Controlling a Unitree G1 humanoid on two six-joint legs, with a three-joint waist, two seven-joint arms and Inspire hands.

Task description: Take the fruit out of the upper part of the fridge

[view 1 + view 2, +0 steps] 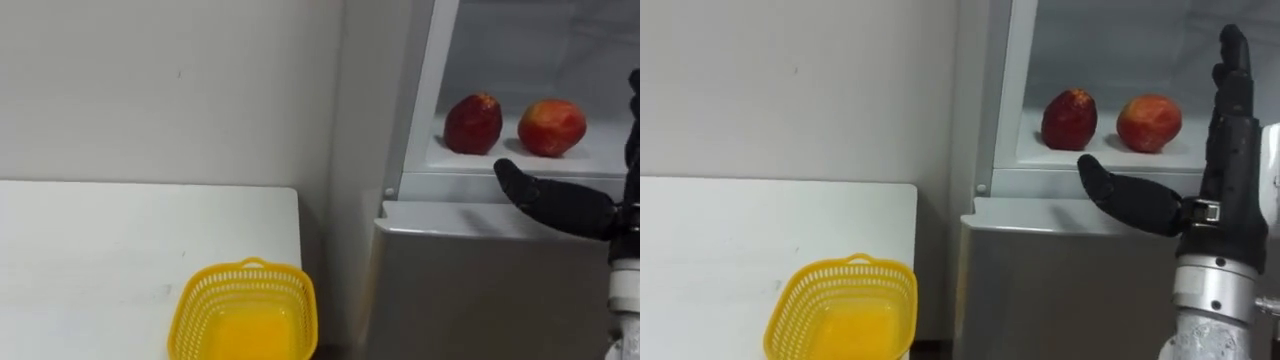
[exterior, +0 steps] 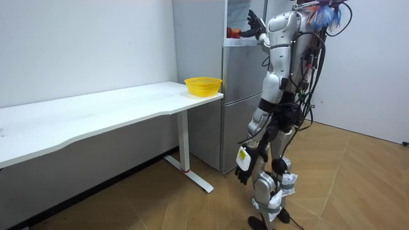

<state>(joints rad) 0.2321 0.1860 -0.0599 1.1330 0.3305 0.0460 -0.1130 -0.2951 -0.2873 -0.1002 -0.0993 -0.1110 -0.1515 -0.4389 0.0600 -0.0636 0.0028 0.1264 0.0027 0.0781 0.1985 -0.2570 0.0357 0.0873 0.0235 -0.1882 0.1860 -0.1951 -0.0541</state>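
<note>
A yellow basket (image 1: pixel 250 270) is seen nearest, set on the white tabletop (image 1: pixel 120 250) at its corner next to the fridge (image 1: pixel 470 290); nothing is held in it. In the room view the robot is shown standing upright on the wooden floor, just in front of the fridge and facing it, with the tabletop to the room view's left. The left hand (image 2: pixel 244 171) is hung low beside the thigh, and it is open.

Further on, the right hand (image 1: pixel 1228 160) is raised before the open upper compartment. It is spread wide, with the fingers held straight and pointing up and the thumb stretched out sideways towards the tabletop side. Nothing is grasped by it, and no fruit is touched.

Beyond the hand, two apples are seen resting on the white shelf (image 1: pixel 600 158) of the upper compartment: a dark red apple (image 1: pixel 473 123) nearer the compartment's left wall and a lighter red apple (image 1: pixel 552 127) just beside it, a small gap being left between them.
</note>
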